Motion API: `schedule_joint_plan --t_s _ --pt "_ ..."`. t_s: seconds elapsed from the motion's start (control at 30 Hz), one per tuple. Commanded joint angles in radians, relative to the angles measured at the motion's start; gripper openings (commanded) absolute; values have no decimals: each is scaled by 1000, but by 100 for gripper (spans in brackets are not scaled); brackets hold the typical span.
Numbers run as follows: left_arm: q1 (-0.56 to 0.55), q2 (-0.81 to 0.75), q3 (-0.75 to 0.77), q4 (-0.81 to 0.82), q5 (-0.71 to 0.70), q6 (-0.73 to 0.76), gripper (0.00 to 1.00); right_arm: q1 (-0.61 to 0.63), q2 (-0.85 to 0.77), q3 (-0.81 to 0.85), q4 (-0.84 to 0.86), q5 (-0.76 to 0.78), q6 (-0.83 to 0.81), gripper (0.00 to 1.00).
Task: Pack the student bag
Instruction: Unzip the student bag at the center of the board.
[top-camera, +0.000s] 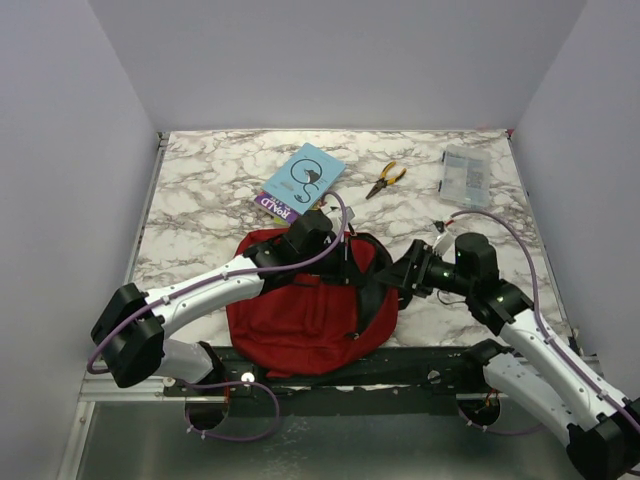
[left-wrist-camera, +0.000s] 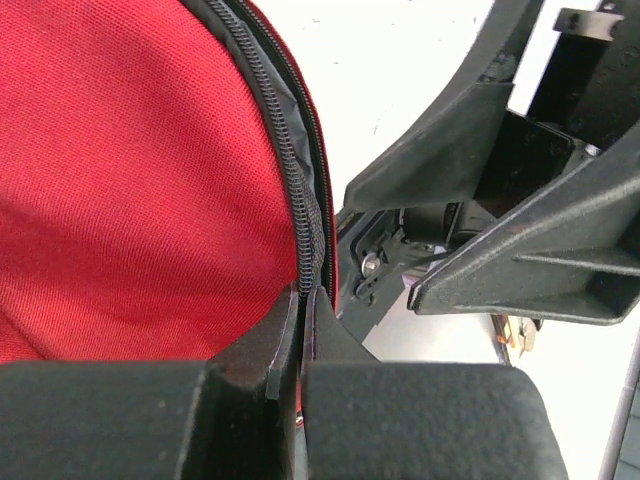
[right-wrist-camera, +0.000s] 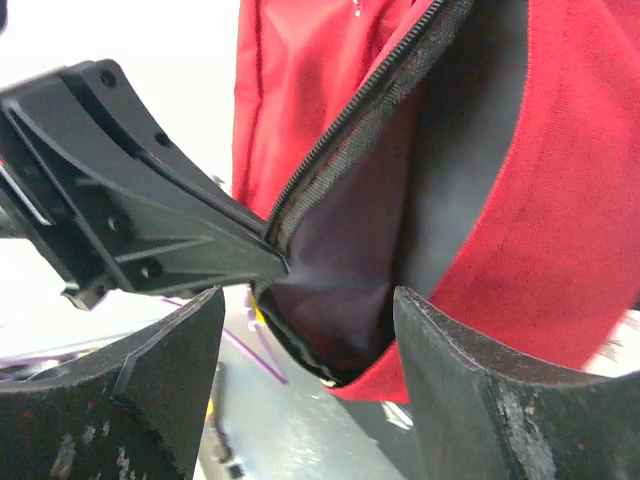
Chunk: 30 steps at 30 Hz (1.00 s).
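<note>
The dark red student bag (top-camera: 300, 315) lies flat at the near middle of the table, its black zipper (left-wrist-camera: 300, 180) parted along the top edge. My left gripper (left-wrist-camera: 300, 297) is shut on that zipper edge and holds the flap up; from above it sits at the bag's far right corner (top-camera: 340, 245). My right gripper (right-wrist-camera: 310, 335) is open just to the right of the bag (top-camera: 398, 275). The lifted red flap and dark lining (right-wrist-camera: 400, 230) hang between its fingers, which do not touch them.
A light blue book (top-camera: 302, 180) lies behind the bag on the marble table (top-camera: 200, 190). Yellow-handled pliers (top-camera: 385, 180) and a clear plastic case (top-camera: 465, 172) lie at the back right. Black bag straps (top-camera: 375, 295) run under the right arm.
</note>
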Motion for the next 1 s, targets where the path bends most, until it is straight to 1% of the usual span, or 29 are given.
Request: schedule_joint_plan --t_s 0.0,0.07,0.13,0.2,0.27,0.3,0.33,0.37,0.4,0.47,0.57,0.6,0.63,0.7,0.77,0.87,0.97 --pt "2 -42 -21 55 68 3 0 6 22 -57 206 -20 284 73" --pt "3 -47 -25 60 78 10 0 4 64 -57 242 5 320 72" --pt "1 -53 -26 63 86 15 0 6 115 -37 242 32 335 72" --pt "-5 -50 -22 64 86 18 0 9 166 -32 290 21 359 70" --pt "-13 -40 -15 64 90 22 0 18 210 -23 303 36 377 69" --pt "-18 -37 -12 64 92 24 0 26 231 -21 313 41 385 67" --pt "-23 -35 -12 64 91 27 0 32 250 -23 314 39 390 62" --pt "-27 -38 -12 64 87 32 3 37 271 -24 353 35 395 55" --pt "-31 -43 -16 64 82 40 13 39 285 -28 373 31 398 43" --pt "-36 -64 -40 64 76 64 36 39 305 -37 396 37 400 32" --pt "-49 -142 -127 69 45 111 51 39 326 -38 407 34 415 13" --pt "-56 -181 -168 69 35 129 56 38 337 -41 431 15 418 7" --pt "-63 -210 -213 70 25 151 58 38 344 -40 439 1 416 4" --pt "-73 -272 -291 70 26 174 64 39 352 -39 436 -14 414 1" --pt "-78 -312 -355 70 46 176 68 39 345 -44 430 -9 413 1" --pt "-99 -337 -420 95 58 168 72 38 325 -47 419 4 403 1" --pt "-124 -310 -421 122 43 180 72 39 327 -40 416 -2 394 1"
